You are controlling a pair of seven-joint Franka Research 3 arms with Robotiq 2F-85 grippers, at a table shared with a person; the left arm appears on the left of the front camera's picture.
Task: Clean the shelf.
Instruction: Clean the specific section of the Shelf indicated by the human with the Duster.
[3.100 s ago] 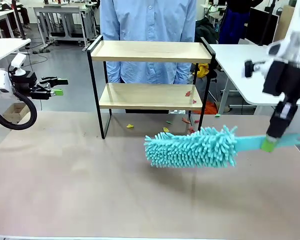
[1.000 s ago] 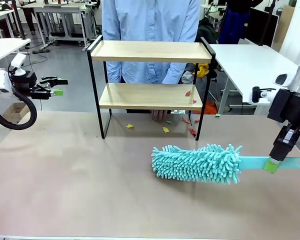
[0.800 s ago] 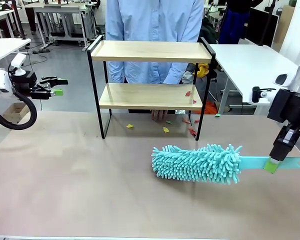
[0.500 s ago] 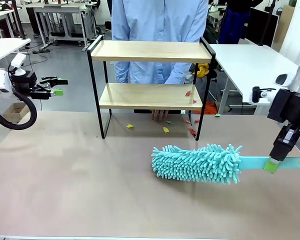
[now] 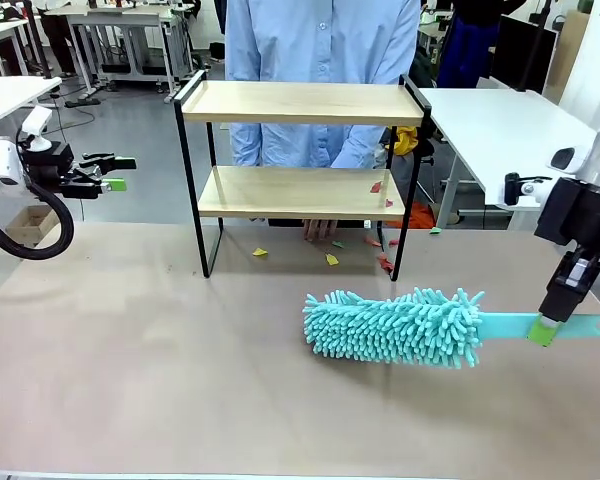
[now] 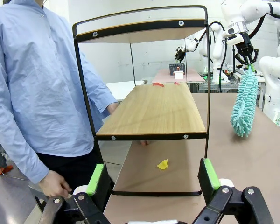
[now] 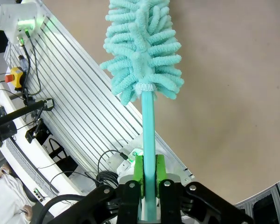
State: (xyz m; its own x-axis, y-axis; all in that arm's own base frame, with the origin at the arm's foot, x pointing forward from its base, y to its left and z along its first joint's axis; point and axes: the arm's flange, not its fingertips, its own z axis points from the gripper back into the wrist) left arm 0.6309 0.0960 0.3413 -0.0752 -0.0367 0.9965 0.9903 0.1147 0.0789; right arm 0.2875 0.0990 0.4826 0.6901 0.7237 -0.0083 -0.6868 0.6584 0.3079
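Tabletop (image 5: 130, 350) w/ shelf (image 5: 300, 190) far mid; right gripper (image 5: 545, 328), clamped on duster (image 5: 395, 327), near-right of it; left gripper (image 5: 122, 172) wide, empty, far left.

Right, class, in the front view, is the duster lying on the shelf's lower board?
No, the duster is down by the table in front of the shelf, its handle clamped in the right fingers.

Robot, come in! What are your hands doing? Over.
Right hand shut on the duster, in front of the shelf. Left hand open, empty, off to the side. Scraps on the lower board; person's hand beneath it.
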